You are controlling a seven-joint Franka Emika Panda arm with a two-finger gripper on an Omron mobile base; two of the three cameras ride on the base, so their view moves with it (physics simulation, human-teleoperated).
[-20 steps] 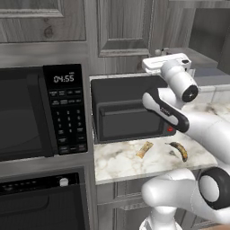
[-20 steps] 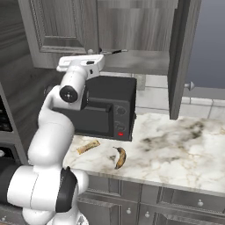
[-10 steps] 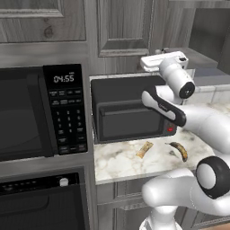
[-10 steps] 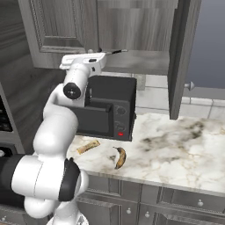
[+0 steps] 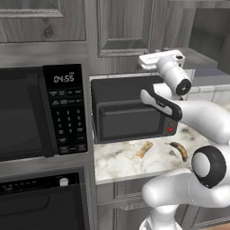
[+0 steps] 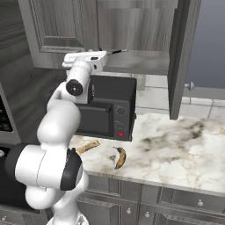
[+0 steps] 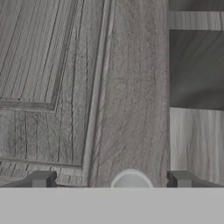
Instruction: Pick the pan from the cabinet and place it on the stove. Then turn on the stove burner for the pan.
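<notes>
The grey wood-grain cabinet (image 6: pixel 132 26) hangs over the counter, its right door (image 6: pixel 180 57) swung open. A thin dark rod (image 6: pixel 117 51) lies just above the cabinet's bottom shelf; it looks like the pan's handle, and the pan's body is hidden. My hand (image 6: pixel 85 59) is raised to shelf height in front of the cabinet, above the black toaster oven. In the hand view my gripper (image 7: pixel 111 179) is open, its fingertips (image 7: pixel 41 178) spread wide close to the raised-panel door (image 7: pixel 39 65), with the dark cabinet interior (image 7: pixel 197 70) to the right. The stove and its burner are out of view.
A black toaster oven (image 5: pixel 130 112) stands on the marble counter (image 6: pixel 176 145) right under my hand. A banana (image 6: pixel 119 157) and a bread piece (image 6: pixel 88 147) lie in front of it. A built-in microwave (image 5: pixel 40 112) and oven (image 5: pixel 40 202) fill the left.
My arm has folded slightly and the hand has edged a little toward the cabinet. The gripper has stayed open. Nothing else has moved.
</notes>
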